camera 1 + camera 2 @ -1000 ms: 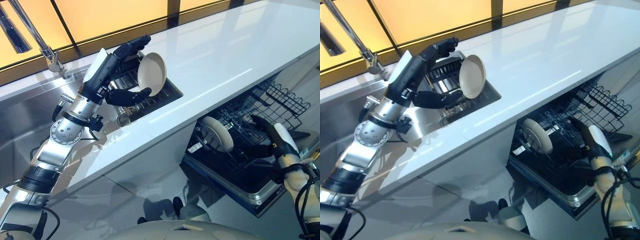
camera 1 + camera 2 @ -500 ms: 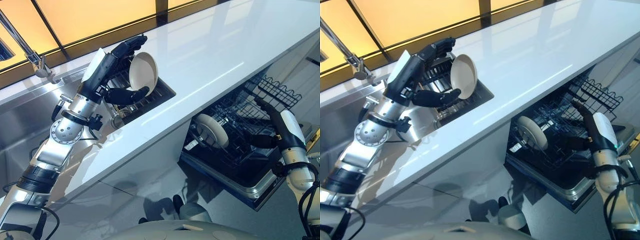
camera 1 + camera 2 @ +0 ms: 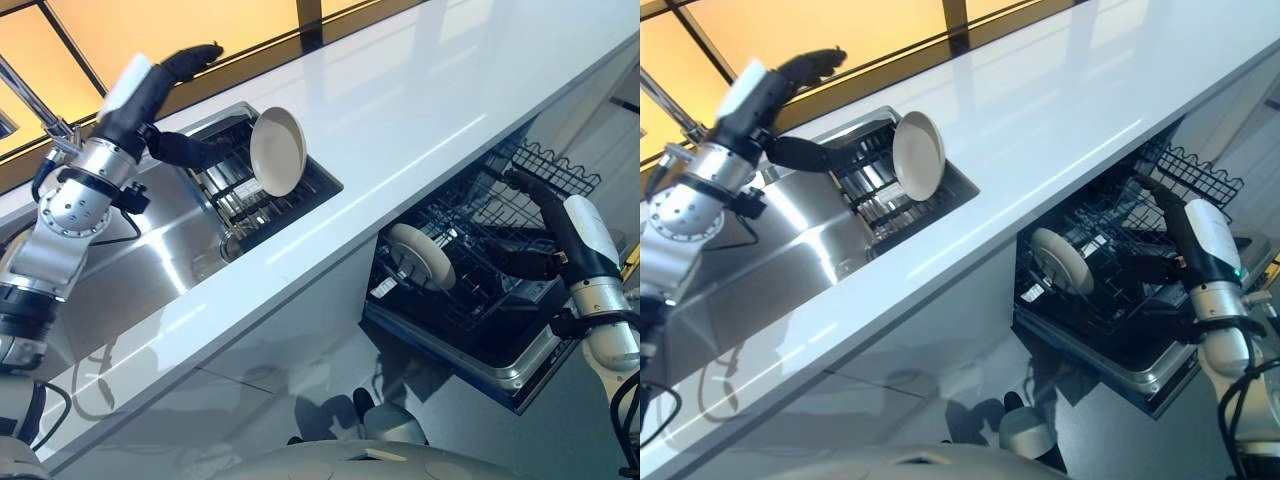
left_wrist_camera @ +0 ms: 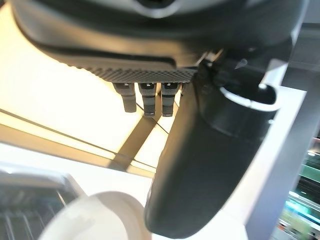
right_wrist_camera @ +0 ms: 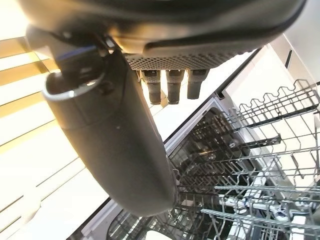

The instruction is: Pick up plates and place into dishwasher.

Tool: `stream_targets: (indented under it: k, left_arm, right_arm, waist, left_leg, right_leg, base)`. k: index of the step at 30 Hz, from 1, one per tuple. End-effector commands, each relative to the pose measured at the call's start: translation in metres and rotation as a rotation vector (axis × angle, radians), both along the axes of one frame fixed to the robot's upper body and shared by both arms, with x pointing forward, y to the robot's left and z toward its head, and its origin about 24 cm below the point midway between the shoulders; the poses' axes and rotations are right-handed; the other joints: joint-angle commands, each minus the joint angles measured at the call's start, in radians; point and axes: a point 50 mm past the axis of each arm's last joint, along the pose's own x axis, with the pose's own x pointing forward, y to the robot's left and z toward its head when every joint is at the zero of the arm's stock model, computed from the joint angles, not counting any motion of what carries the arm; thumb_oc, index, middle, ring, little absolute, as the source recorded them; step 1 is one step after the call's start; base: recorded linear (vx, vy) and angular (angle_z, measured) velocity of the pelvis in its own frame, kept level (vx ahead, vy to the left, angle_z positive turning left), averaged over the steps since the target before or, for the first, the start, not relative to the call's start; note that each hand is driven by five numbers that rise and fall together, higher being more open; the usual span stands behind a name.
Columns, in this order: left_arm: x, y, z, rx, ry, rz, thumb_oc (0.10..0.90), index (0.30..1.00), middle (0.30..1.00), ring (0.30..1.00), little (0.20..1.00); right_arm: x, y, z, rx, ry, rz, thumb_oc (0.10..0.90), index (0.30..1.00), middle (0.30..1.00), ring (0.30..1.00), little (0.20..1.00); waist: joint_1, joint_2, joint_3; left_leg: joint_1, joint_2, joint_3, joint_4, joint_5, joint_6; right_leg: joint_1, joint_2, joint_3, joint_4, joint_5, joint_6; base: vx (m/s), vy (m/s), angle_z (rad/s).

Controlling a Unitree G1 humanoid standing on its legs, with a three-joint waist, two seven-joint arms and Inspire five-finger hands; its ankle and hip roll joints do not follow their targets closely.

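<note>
A cream plate stands on edge in the black dish rack set in the sink, and its rim also shows in the left wrist view. My left hand is open and hovers up and to the left of the plate, apart from it, with straight fingers and the thumb spread. A second cream plate stands upright in the dishwasher's pulled-out lower rack. Over the right part of that rack, my right hand is open and holds nothing.
The steel sink lies left of the long white counter, with a faucet behind it. The dishwasher's wire rack juts out below the counter's front edge. A wire basket sticks out at its far end.
My left hand has drawn back from the plate, up and to the left. The plate stays leaning in the sink rack. My right hand has moved up.
</note>
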Motion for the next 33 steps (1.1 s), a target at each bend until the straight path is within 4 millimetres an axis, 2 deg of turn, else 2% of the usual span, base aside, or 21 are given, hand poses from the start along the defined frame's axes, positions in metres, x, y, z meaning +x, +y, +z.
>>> stream_targets:
  k: [1, 2, 3, 8, 9, 11, 12, 22, 25, 29, 33]
  left_arm:
    - [-0.002, 0.007, 0.067, -0.036, -0.187, 0.012, 0.8, 0.9, 0.9, 0.9, 0.9]
    - [0.001, 0.008, 0.07, -0.054, -0.171, 0.013, 0.8, 0.9, 0.9, 0.9, 0.9]
    - [0.002, 0.008, 0.07, -0.077, -0.157, 0.008, 0.8, 0.9, 0.9, 0.9, 0.9]
    - [0.013, 0.008, 0.067, -0.183, -0.1, -0.009, 0.8, 0.9, 0.9, 0.9, 0.9]
    - [0.014, 0.007, 0.066, -0.189, -0.096, -0.007, 0.8, 0.9, 0.9, 0.9, 0.9]
    - [0.017, 0.005, 0.062, -0.211, -0.08, -0.01, 0.8, 0.9, 0.9, 0.9, 0.9]
    - [0.019, 0.005, 0.059, -0.23, -0.068, -0.017, 0.8, 0.9, 0.9, 0.9, 0.9]
    - [0.034, 0.011, 0.028, -0.53, 0.047, -0.022, 0.8, 0.9, 0.9, 0.9, 0.9]
    - [0.037, 0.013, 0.022, -0.564, 0.052, 0.008, 0.8, 0.9, 0.9, 0.9, 0.9]
    - [0.037, 0.026, 0.014, -0.583, 0.049, 0.083, 0.8, 0.9, 0.9, 0.9, 0.9]
    - [0.034, 0.04, 0.017, -0.592, 0.024, 0.152, 0.8, 0.9, 0.9, 0.9, 0.9]
  right_arm:
    - [0.004, 0.008, 0.077, -0.139, -0.316, 0.104, 0.8, 0.9, 0.9, 0.9, 0.9]
    - [0.004, 0.01, 0.08, -0.139, -0.323, 0.12, 0.8, 0.9, 0.9, 0.9, 0.9]
    - [0.004, 0.011, 0.082, -0.14, -0.327, 0.126, 0.8, 0.9, 0.9, 0.9, 0.9]
    - [0.004, 0.017, 0.096, -0.125, -0.413, 0.157, 0.8, 0.9, 0.9, 0.9, 0.9]
    - [0.004, 0.018, 0.098, -0.12, -0.425, 0.163, 0.8, 0.9, 0.9, 0.9, 0.9]
    - [0.003, 0.02, 0.099, -0.117, -0.447, 0.171, 0.8, 0.9, 0.9, 0.9, 0.9]
    - [0.003, 0.021, 0.099, -0.126, -0.447, 0.17, 0.8, 0.9, 0.9, 0.9, 0.9]
    - [0.005, 0.021, 0.09, -0.152, -0.405, 0.158, 0.8, 0.9, 0.9, 0.9, 0.9]
    - [0.005, 0.02, 0.09, -0.16, -0.398, 0.157, 0.8, 0.9, 0.9, 0.9, 0.9]
    - [0.003, 0.019, 0.088, -0.176, -0.387, 0.155, 0.8, 0.9, 0.9, 0.9, 0.9]
    - [0.002, 0.019, 0.086, -0.193, -0.372, 0.157, 0.8, 0.9, 0.9, 0.9, 0.9]
  waist:
    - [0.006, 0.019, -0.07]
    - [0.002, 0.015, -0.064]
    - [0.002, 0.023, -0.067]
    - [-0.007, 0.029, -0.063]
    - [-0.01, 0.023, -0.058]
    - [-0.013, 0.024, -0.059]
    - [-0.015, 0.031, -0.062]
    - [-0.036, 0.027, -0.055]
    - [-0.041, 0.027, -0.052]
    - [-0.048, 0.024, -0.044]
    - [-0.051, 0.019, -0.034]
  left_leg:
    - [0.011, -0.04, -0.004, 0.007, -0.085, 0.026]
    - [0.003, -0.038, 0.016, 0.011, -0.066, 0.026]
    - [0.012, -0.041, -0.002, 0.008, -0.085, 0.026]
    - [0.013, -0.044, 0.0, 0.009, -0.089, 0.027]
    - [0.003, -0.041, 0.02, 0.013, -0.068, 0.026]
    - [0.001, -0.042, 0.021, 0.013, -0.069, 0.026]
    - [0.012, -0.046, 0.003, 0.009, -0.091, 0.029]
    - [0.01, -0.047, 0.023, 0.02, -0.094, 0.033]
    - [0.01, -0.047, 0.026, 0.022, -0.093, 0.033]
    - [0.005, -0.048, 0.031, 0.028, -0.093, 0.034]
    - [-0.004, -0.05, 0.032, 0.035, -0.094, 0.036]
  right_leg:
    - [-0.019, 0.03, -0.023, 0.045, -0.064, 0.108]
    - [-0.029, 0.031, -0.026, 0.051, -0.047, 0.1]
    - [-0.02, 0.03, -0.021, 0.046, -0.065, 0.107]
    - [-0.022, 0.031, -0.013, 0.052, -0.07, 0.107]
    - [-0.032, 0.033, -0.015, 0.057, -0.051, 0.099]
    - [-0.036, 0.034, -0.011, 0.058, -0.052, 0.099]
    - [-0.026, 0.033, -0.007, 0.055, -0.072, 0.108]
    - [-0.033, 0.029, -0.003, 0.061, -0.073, 0.108]
    - [-0.036, 0.027, -0.003, 0.064, -0.074, 0.108]
    - [-0.04, 0.025, -0.001, 0.069, -0.075, 0.108]
    - [-0.05, 0.021, -0.003, 0.072, -0.074, 0.11]
  base:
    - [0.06, -0.002, -0.1]
    - [0.13, 0.044, -0.11]
    - [0.05, -0.006, -0.11]
    - [0.05, -0.012, -0.03]
    - [-0.03, -0.07, 0.0]
    - [0.05, -0.02, -0.01]
    - [0.15, 0.035, -0.03]
    - [0.06, -0.01, -0.04]
    - [0.05, -0.007, -0.05]
    - [0.05, -0.007, -0.05]
    - [0.02, -0.003, -0.01]
